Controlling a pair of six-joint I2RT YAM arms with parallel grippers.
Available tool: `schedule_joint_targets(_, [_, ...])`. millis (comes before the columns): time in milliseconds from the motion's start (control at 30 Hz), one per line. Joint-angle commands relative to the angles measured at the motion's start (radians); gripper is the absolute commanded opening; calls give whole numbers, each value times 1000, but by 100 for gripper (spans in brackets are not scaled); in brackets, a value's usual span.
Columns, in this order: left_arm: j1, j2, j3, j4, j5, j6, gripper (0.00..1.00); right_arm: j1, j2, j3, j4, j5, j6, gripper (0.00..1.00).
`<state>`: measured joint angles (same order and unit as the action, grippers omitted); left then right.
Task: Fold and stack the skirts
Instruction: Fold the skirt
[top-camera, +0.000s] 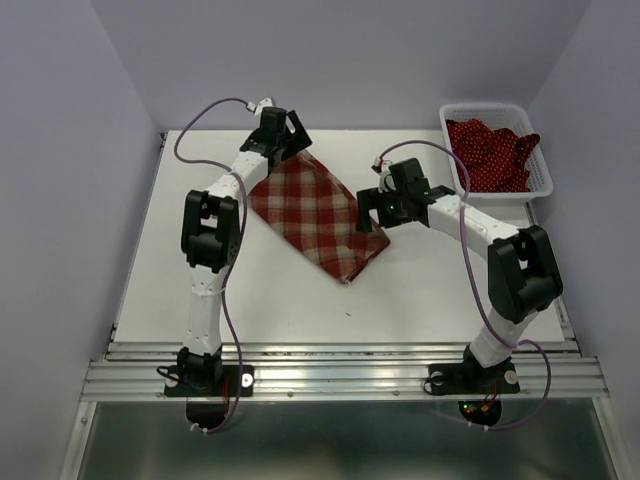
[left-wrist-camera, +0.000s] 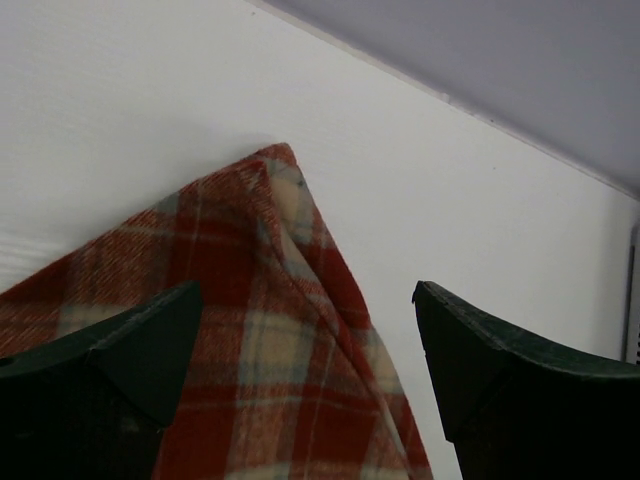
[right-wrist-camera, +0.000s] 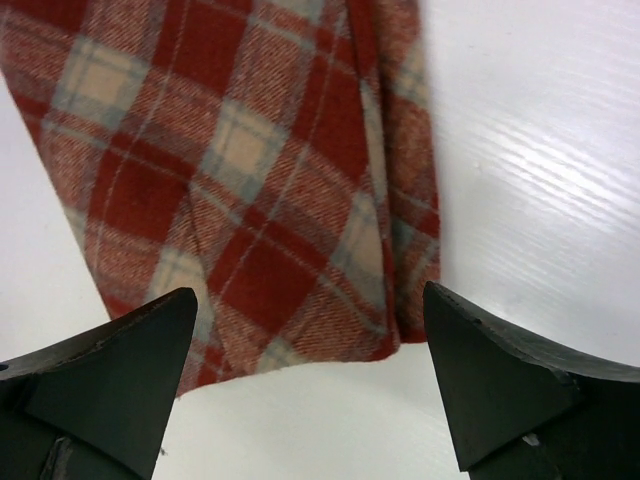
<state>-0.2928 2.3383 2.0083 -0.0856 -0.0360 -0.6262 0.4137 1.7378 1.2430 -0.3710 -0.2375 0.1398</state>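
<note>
The left fingers (left-wrist-camera: 120, 360) are standing spread apart, holding nothing, over the far corner of the red-and-cream plaid cloth skirt (top-camera: 315, 215), which is lying slantwise on the white bench (top-camera: 420, 290). The right fingers (right-wrist-camera: 110, 370) are likewise gaping wide and empty above the skirt's right-hand corner. The dark red polka-dot skirts (top-camera: 490, 150) are sitting heaped in the white plastic mesh basket (top-camera: 480, 107) at the bench's far right.

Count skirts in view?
2 distinguishable: plaid skirt flat on the table; polka-dot cloth heaped in the white basket, far right. That heap may hide another.
</note>
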Motion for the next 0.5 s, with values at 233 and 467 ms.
schedule_joint_targets(233, [75, -439, -440, -98, -243, 180, 99, 123, -141, -152, 72, -74, 112, 100])
schedule_joint_targets(467, [205, -399, -554, -45, -21, 227, 99, 123, -225, -263, 98, -60, 188, 100])
